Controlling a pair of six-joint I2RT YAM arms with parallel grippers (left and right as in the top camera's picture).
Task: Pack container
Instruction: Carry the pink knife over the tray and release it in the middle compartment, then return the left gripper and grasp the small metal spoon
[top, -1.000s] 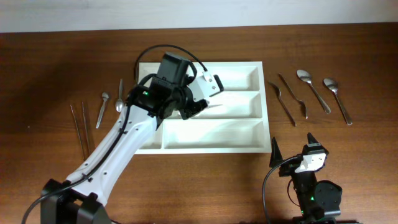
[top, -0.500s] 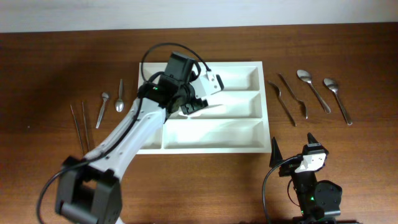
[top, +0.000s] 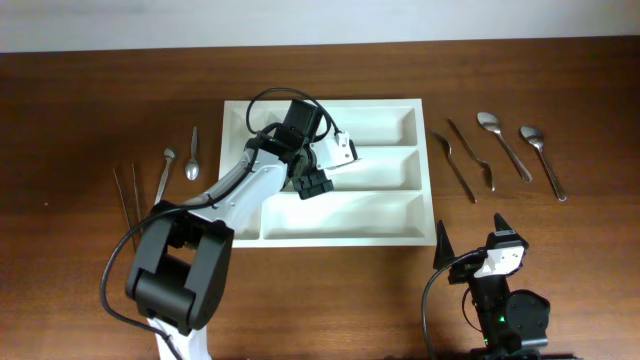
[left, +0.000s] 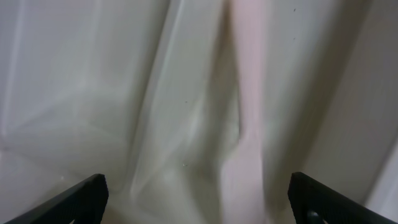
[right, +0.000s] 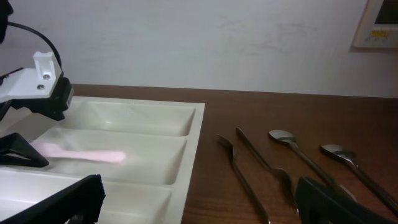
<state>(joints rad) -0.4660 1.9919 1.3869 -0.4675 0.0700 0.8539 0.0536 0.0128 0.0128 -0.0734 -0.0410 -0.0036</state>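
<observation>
Over the container (top: 400, 215), left gripper (top: 312, 183) gapes wide; right gripper (top: 471, 233), beside its rim, likewise.

Overhead: slanting down from high above, taking in the counter (top: 80, 100) from the back wall to the robot bases. Left wrist: aimed down, pressed close against the container (left: 93, 93), blurred white walls filling the frame. Right wrist: low at the near edge toward the right corner, facing the far edge; shares with overhead the container's right end and the fork (right: 241, 177).
</observation>
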